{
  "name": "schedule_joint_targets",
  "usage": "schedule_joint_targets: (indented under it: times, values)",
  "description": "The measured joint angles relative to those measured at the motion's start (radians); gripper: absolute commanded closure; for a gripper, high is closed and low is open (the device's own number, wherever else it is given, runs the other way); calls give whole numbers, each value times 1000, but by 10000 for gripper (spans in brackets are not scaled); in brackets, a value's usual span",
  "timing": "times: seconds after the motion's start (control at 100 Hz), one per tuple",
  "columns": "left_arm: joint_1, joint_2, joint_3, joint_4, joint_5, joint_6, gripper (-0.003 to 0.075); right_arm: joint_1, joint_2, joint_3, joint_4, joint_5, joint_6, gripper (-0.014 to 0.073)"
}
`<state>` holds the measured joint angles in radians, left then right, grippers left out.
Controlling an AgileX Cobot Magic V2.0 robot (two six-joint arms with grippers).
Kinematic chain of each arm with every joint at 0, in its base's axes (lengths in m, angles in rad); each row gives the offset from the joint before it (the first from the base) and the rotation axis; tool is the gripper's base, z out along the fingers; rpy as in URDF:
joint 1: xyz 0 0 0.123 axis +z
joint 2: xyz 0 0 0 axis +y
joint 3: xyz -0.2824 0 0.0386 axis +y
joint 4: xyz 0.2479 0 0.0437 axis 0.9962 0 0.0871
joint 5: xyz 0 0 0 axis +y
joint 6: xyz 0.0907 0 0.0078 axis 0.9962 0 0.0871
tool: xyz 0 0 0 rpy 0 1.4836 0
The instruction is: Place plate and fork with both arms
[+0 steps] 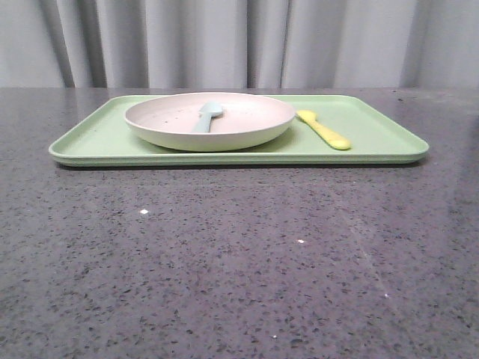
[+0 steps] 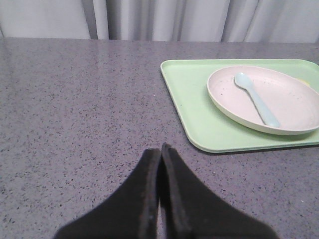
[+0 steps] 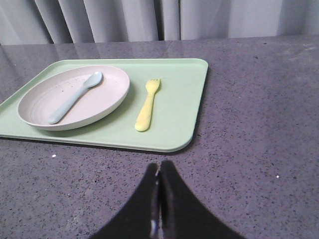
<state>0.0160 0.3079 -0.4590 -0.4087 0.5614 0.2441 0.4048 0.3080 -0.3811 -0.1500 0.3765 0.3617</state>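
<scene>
The pale pinkish-cream plate (image 1: pixel 247 123) sits on the light-green tray (image 1: pixel 374 138), left of centre. It also shows in the left wrist view (image 2: pixel 294 104) and the right wrist view (image 3: pixel 107 97). The yellow fork (image 1: pixel 324 129) lies on the tray just right of the plate, clear in the right wrist view (image 3: pixel 147 104); in the left wrist view it is almost wholly hidden behind the plate. My left gripper (image 2: pixel 160 148) is shut and empty over bare table, short of the tray's left end. My right gripper (image 3: pixel 160 164) is shut and empty, just short of the tray's right front corner. Neither gripper shows in the front view.
A pale blue-green spoon (image 1: pixel 207 117) lies inside the plate, also seen in the left wrist view (image 2: pixel 256 98) and the right wrist view (image 3: pixel 75 97). The speckled grey table (image 1: pixel 239 254) stretches in front of the tray. Grey curtains (image 1: pixel 239 41) hang behind.
</scene>
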Motion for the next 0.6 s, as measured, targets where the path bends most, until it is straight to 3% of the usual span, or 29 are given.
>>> schedule_joint_targets:
  times: [0.2, 0.47, 0.6]
  values:
    - [0, -55, 70, 0, -45, 0, 741, 0, 0, 0, 0, 0, 0, 661]
    - [0, -174, 275, 92, -388, 0, 741, 0, 0, 0, 0, 0, 0, 661]
    - [0, -216, 363, 194, -486, -110, 741, 0, 0, 0, 0, 0, 0, 661]
